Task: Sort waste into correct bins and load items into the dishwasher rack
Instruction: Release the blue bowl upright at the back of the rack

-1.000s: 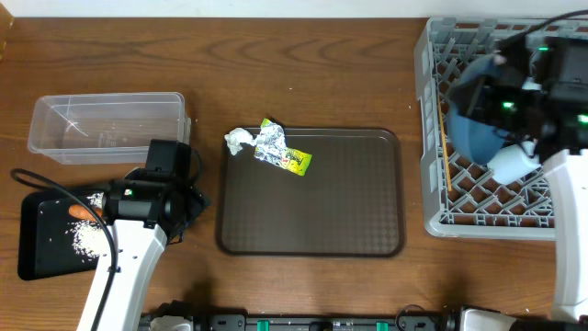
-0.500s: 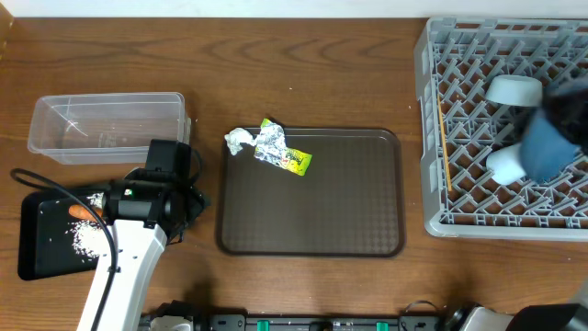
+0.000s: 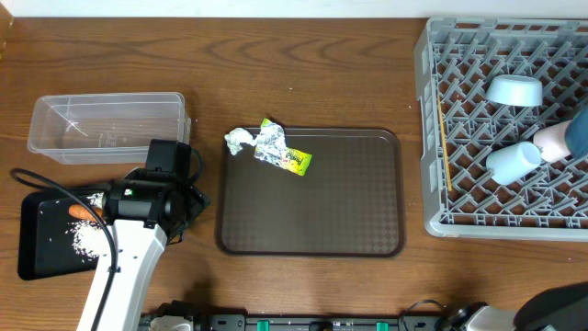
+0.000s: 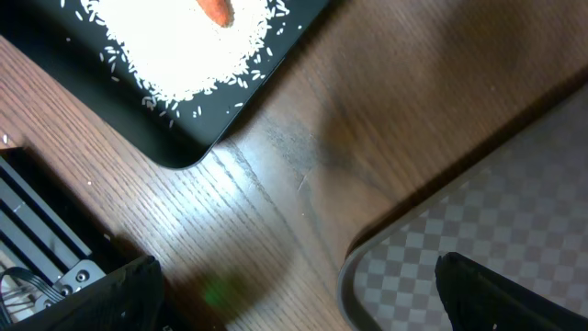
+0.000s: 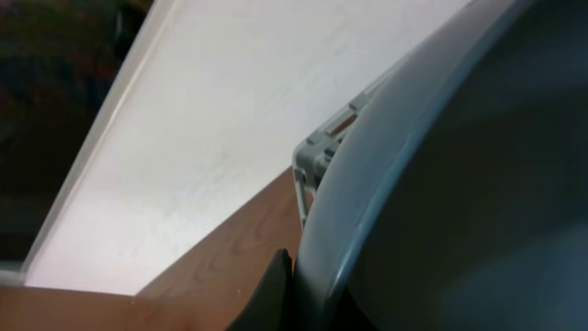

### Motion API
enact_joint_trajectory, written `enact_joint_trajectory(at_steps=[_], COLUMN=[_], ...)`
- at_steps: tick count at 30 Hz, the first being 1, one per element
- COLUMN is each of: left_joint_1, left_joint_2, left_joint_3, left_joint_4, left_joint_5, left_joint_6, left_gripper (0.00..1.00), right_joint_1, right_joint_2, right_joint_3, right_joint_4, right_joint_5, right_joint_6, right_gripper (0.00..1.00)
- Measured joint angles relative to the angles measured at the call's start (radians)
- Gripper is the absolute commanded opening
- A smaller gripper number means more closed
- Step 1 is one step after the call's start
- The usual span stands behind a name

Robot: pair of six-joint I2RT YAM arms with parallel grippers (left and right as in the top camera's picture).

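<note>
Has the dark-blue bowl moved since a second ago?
Yes. The dark-blue bowl went rightward across the grey rack, from its left part to the frame's right edge.

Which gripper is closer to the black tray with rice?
Left. The left gripper hangs beside the flat black rectangular tray; the right gripper, holding the large dark-blue bowl, is far off by the grey plastic rack.
</note>
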Motion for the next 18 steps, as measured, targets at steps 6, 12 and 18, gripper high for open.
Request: enact_joint_trajectory(at_steps=[6, 12, 18], left_joint_1=[0.0, 0.0, 0.0], left_joint_2=[0.001, 0.002, 0.003], left_joint_3=[0.0, 0.0, 0.0], left_joint_4=[0.0, 0.0, 0.0], left_joint_5=[0.0, 0.0, 0.0], left_joint_6=[0.0, 0.0, 0.0], left_gripper=[0.98, 0.98, 0.98], right_joint_1=[0.007, 0.044, 0.129], right_joint_2=[0.134, 0.288, 0.395], right_joint_3=[-0.003, -0.006, -0.012], right_joint_4=[0.285, 0.648, 0.991], right_joint_5=[-0.013, -0.017, -0.013], right_joint_6=[0.139, 0.297, 0.43], right_gripper=[0.01, 0.01, 0.03])
